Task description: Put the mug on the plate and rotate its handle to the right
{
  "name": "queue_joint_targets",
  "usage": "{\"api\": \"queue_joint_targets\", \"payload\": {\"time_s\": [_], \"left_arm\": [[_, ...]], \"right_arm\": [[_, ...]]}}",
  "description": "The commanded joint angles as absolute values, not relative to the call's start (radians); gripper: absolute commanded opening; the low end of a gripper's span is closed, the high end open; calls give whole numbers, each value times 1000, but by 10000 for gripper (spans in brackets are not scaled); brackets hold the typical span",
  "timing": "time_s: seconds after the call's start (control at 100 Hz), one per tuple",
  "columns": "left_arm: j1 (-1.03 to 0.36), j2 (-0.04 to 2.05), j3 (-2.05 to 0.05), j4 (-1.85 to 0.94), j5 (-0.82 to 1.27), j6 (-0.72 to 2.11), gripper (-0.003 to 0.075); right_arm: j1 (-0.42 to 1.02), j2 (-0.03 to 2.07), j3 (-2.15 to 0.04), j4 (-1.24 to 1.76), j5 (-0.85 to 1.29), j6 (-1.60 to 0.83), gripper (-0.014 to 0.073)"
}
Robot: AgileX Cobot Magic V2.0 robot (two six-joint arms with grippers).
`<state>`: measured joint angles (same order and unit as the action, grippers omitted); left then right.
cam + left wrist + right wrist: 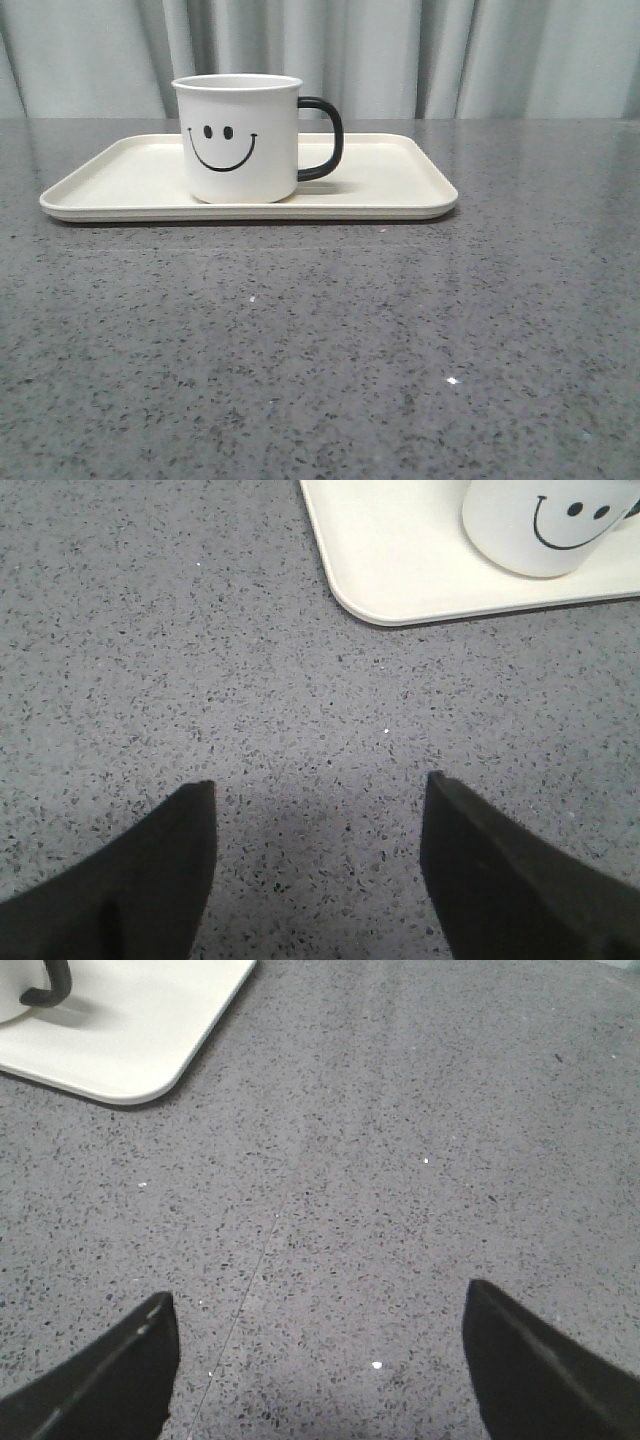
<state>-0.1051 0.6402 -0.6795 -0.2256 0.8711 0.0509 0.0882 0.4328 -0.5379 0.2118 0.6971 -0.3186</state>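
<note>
The white mug (240, 138) with a black smiley face stands upright on the cream plate (400, 185), left of its middle. Its black handle (325, 138) points to the right. In the left wrist view the mug (540, 525) and a plate corner (390, 570) show. In the right wrist view the handle (45, 985) and another plate corner (130, 1040) show. My left gripper (320, 790) is open and empty over bare table, apart from the plate. My right gripper (318, 1305) is open and empty over bare table. Neither gripper shows in the front view.
The plate rests on a grey speckled table (320, 350). A pale curtain (450, 55) hangs behind the table's far edge.
</note>
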Motion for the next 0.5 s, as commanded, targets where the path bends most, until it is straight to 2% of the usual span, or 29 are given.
{"api": "queue_joint_targets", "payload": {"time_s": [0.0, 0.09, 0.16, 0.27, 0.41, 0.44, 0.49], "left_arm": [[-105, 638, -706, -249, 818, 44, 428], [-105, 638, -706, -249, 818, 44, 410], [-105, 638, -706, -249, 818, 44, 355], [-105, 638, -706, -249, 818, 44, 214], [-105, 638, -706, -249, 816, 44, -23], [-105, 638, -706, -249, 811, 44, -18], [-105, 638, -706, -249, 812, 44, -20]], "right_arm": [[81, 434, -559, 217, 605, -315, 582], [81, 434, -559, 217, 601, -315, 560], [81, 434, -559, 217, 601, -315, 488], [81, 434, -559, 217, 601, -315, 287], [81, 434, -559, 217, 601, -315, -13], [81, 434, -559, 217, 600, -315, -67], [81, 434, -559, 217, 599, -315, -62]]}}
